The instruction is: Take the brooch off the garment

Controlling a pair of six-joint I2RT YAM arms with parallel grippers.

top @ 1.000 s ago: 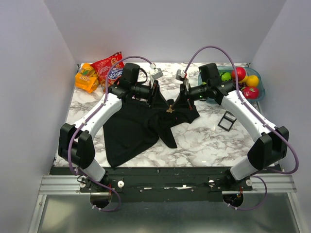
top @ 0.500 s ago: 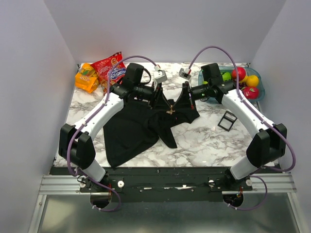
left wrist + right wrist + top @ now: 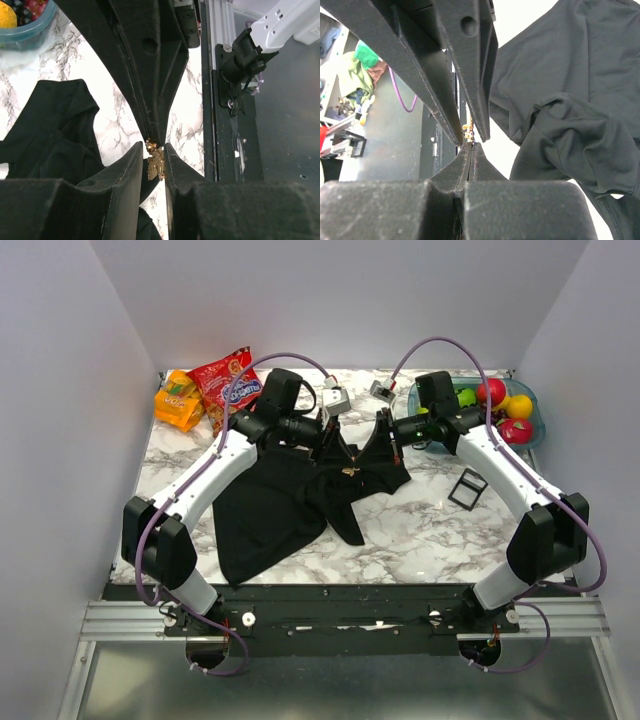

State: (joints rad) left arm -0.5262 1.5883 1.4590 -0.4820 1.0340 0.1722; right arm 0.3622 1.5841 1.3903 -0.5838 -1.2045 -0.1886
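Note:
The garment (image 3: 270,510) lies crumpled on the marble table, spreading from the centre toward the near left. The brooch (image 3: 350,471) glints gold in the air above it. Both grippers reach in from opposite sides and meet tip to tip at it. In the left wrist view, the brooch (image 3: 155,162) fills the narrow gap of my left gripper (image 3: 154,150). My right gripper (image 3: 471,146) is shut, its tips touching the brooch (image 3: 468,131). What, if anything, it pinches is hidden. Black cloth (image 3: 570,100) lies on the table below it.
Snack bags (image 3: 205,388) lie at the back left. A bowl of coloured fruit (image 3: 500,405) stands at the back right. A small black square tray (image 3: 467,488) sits right of the garment. The metal rail (image 3: 330,620) runs along the near edge.
My left arm has moved right toward the centre and my right arm has shifted slightly, so that both grippers' tips now converge on the brooch. The cloth below the brooch has not shifted.

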